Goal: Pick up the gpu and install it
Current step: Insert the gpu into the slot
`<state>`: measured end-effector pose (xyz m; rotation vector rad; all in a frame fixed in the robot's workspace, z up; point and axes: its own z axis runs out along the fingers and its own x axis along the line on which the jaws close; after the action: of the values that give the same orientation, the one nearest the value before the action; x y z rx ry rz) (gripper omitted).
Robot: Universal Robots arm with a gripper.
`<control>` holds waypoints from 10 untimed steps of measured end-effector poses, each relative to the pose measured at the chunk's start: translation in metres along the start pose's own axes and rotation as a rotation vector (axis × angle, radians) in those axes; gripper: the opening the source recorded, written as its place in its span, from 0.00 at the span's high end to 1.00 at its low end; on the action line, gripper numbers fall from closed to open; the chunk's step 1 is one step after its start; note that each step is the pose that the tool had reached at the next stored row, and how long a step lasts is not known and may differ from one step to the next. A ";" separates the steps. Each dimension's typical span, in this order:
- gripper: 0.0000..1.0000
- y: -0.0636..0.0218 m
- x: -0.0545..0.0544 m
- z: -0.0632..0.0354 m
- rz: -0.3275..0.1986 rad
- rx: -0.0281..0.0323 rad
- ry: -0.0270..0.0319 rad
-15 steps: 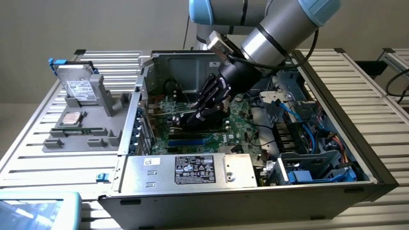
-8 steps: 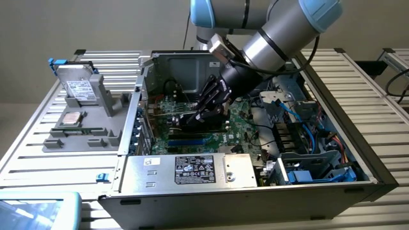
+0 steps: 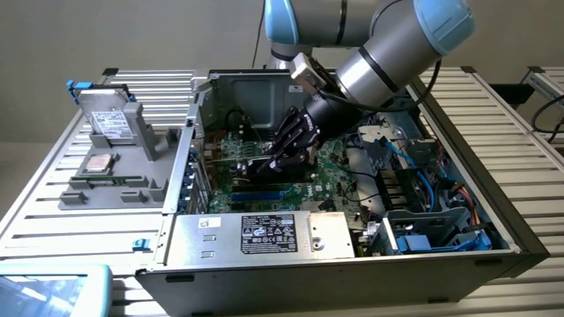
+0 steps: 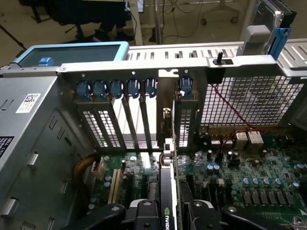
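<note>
The gripper (image 4: 169,216) clamps the gpu (image 4: 166,191) edge-down over the motherboard (image 4: 230,177) (exterior view: twelve o'clock from the power supply (image 3: 264,238)): picked up, apparently not yet seated.

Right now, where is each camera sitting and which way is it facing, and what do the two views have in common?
Exterior view: off the arm, raised above the open computer case, looking down into it; the arm reaches down in, jaws closed on the gpu.
Wrist view: on the wrist inside the case, facing along the gpu toward the rear slot panel; the fingers flank the card.
Shared: the gpu, the motherboard, the case.
</note>
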<state>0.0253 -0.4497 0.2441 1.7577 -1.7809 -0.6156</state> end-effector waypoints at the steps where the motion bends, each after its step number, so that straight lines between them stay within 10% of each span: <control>1: 0.72 -0.0008 0.000 0.0006 -0.001 -0.0030 -0.0009; 4: 0.72 -0.0029 0.000 0.0022 -0.003 -0.0123 -0.0017; 10: 0.72 -0.0035 0.000 0.0029 -0.003 -0.0124 -0.0021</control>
<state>0.0259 -0.4498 0.2396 1.7524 -1.7724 -0.6287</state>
